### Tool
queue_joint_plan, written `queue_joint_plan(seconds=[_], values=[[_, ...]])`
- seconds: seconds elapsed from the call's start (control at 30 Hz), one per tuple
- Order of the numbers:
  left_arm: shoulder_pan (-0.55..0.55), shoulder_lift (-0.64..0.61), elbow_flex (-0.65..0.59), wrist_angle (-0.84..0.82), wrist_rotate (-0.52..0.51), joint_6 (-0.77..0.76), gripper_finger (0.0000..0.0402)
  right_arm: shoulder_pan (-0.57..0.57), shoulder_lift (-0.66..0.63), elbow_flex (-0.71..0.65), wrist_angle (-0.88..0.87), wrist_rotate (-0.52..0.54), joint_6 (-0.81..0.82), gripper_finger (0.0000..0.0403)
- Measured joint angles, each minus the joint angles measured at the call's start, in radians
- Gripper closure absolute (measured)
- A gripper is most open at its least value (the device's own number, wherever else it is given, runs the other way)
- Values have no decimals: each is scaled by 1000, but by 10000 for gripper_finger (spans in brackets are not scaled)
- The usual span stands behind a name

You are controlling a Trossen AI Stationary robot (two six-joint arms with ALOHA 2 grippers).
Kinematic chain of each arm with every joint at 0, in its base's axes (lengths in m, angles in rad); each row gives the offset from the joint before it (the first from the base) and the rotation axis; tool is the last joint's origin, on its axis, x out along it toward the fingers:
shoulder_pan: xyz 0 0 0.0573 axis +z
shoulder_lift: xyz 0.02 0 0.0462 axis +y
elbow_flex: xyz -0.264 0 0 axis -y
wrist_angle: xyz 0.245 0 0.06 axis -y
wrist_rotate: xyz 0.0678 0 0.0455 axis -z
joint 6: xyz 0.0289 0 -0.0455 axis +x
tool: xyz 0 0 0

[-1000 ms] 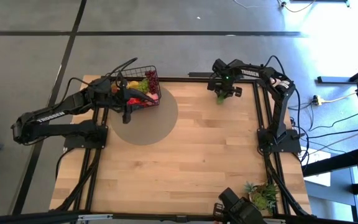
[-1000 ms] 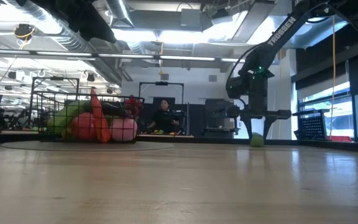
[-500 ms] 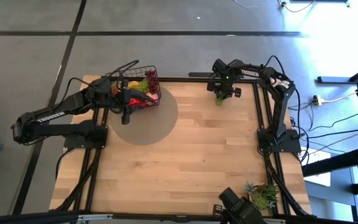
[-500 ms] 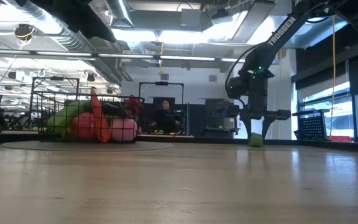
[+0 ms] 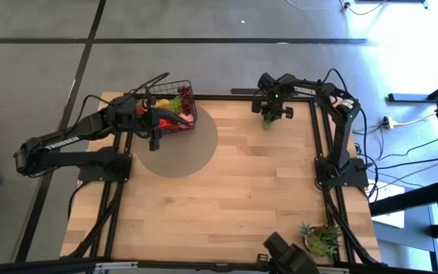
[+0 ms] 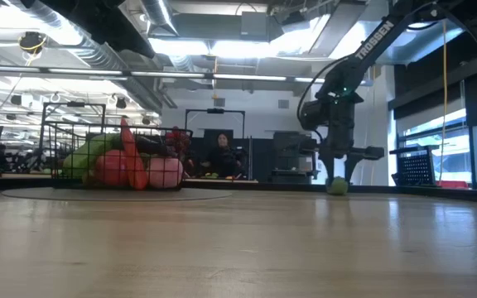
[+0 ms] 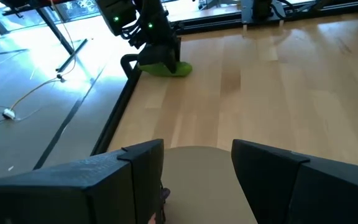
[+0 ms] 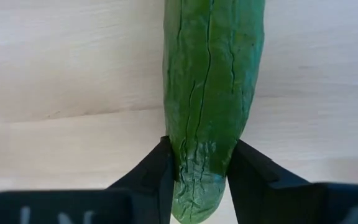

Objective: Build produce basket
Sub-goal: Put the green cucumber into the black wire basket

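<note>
The right gripper was clamped on the long green toy cucumber, which lay on the pale wooden table at the upper right of the high view. At upper left, the left gripper hung apart beside the small black wire-mesh basket of toy fruits.

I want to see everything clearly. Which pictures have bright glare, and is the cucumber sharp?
Right wrist view: the cucumber is sharp, its cracks showing. High view: glare whitens the floor at top right. Low view: ceiling lights glare, and the near tabletop is blurry.
</note>
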Motion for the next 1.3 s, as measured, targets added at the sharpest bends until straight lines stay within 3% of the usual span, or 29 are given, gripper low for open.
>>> queue_joint_plan(seconds=[0.33,0.6,0.87,1.3], values=[[0,0,0,0,0,-1,221,130,0,5,75,81,-132,299],[0,0,0,0,0,-1,221,250,1,87,91,166,-185,301],[0,0,0,0,0,-1,221,339,1,235,106,229,-248,303],[0,0,0,7,0,55,221,464,1,571,200,246,-498,303]])
